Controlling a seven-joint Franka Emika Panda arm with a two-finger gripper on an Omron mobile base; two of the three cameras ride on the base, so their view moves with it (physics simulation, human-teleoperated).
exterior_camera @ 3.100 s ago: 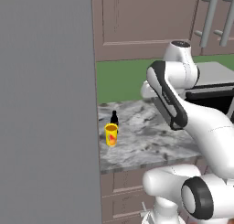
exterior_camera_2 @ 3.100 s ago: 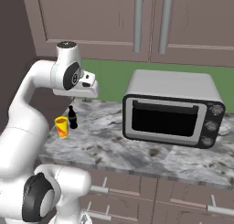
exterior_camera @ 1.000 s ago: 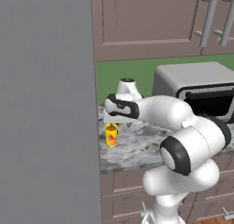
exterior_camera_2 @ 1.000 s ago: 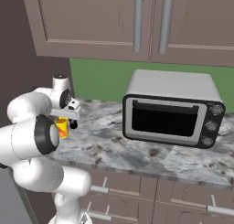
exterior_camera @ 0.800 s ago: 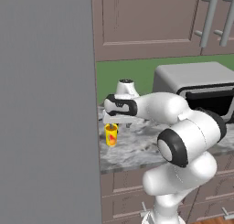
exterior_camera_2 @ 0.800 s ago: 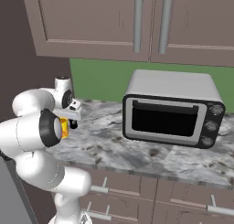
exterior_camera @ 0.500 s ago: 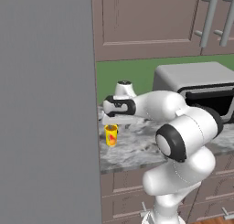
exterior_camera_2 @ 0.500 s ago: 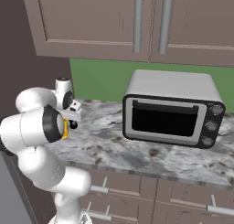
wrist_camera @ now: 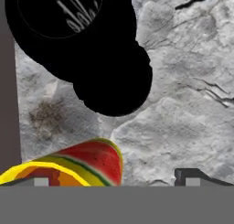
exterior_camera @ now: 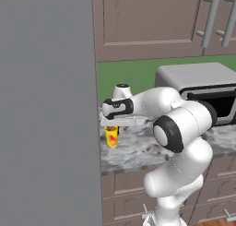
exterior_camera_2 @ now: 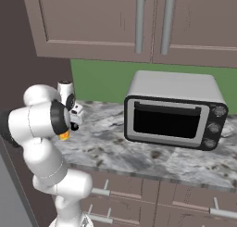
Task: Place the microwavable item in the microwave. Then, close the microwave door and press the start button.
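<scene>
Left base view: the two-finger gripper (exterior_camera: 112,127) is coming down lower over the small yellow tapered cup (exterior_camera: 111,136) than before; fingers spread open, the left one over its mouth, not squeezing.

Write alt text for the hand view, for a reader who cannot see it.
Looking down along the gripper, the yellow cup with its red-orange mark sits at the bottom left, its mouth under the left finger tip. Above it, a black bottle stands on the grey marbled counter.
</scene>
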